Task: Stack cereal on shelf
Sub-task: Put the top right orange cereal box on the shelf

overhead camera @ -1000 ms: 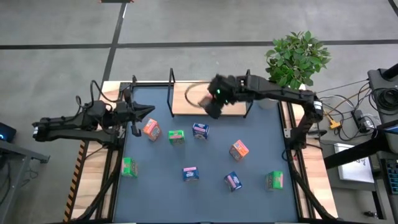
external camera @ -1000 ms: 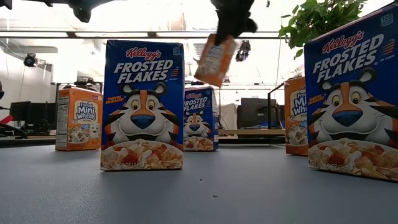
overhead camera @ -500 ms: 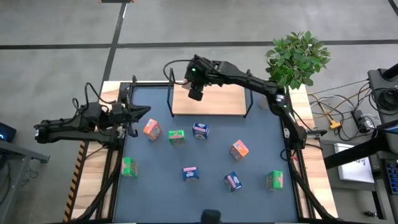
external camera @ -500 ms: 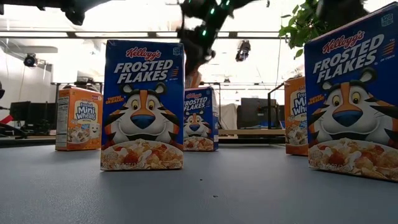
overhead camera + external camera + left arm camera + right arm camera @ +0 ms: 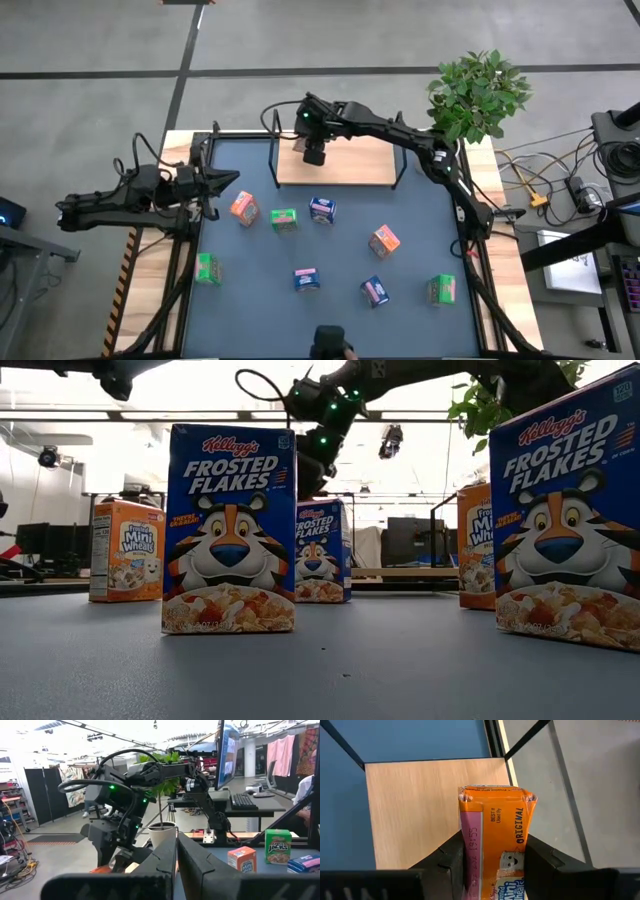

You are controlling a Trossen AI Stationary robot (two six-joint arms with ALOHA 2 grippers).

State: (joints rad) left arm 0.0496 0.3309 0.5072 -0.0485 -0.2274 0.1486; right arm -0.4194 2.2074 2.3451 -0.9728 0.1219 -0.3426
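Observation:
The shelf [image 5: 350,165] is a light-wood board with black posts at the table's far edge. My right gripper [image 5: 315,153] hangs over the board's left end, shut on an orange cereal box [image 5: 495,830]. In the low view a blue box hides this box. Several more cereal boxes stand loose on the blue-grey table: orange [image 5: 242,207], green [image 5: 284,220], blue [image 5: 322,210], another orange [image 5: 384,240], and others nearer the front. My left gripper [image 5: 228,180] waits shut at the table's left side, touching nothing. My right gripper pinches the orange box between its two fingers [image 5: 451,862], one on each of two opposite sides [image 5: 470,855], at the end nearest the wrist. The fingers slant down from above and lie along the box. Its free end [image 5: 495,792] points at the board; whether it touches, I cannot tell.
Black upright posts [image 5: 277,125] [image 5: 398,128] stand on the shelf's far side. A potted plant [image 5: 478,92] sits beyond the table's far right corner. In the low view, blue boxes [image 5: 228,530] [image 5: 565,510] stand close to the camera.
My right gripper has carried the orange box from over the shelf's middle toward the table's left, down to the board's left end, rolling as it went. In the low view the box, first hanging tilted in the open, has gone behind the blue box.

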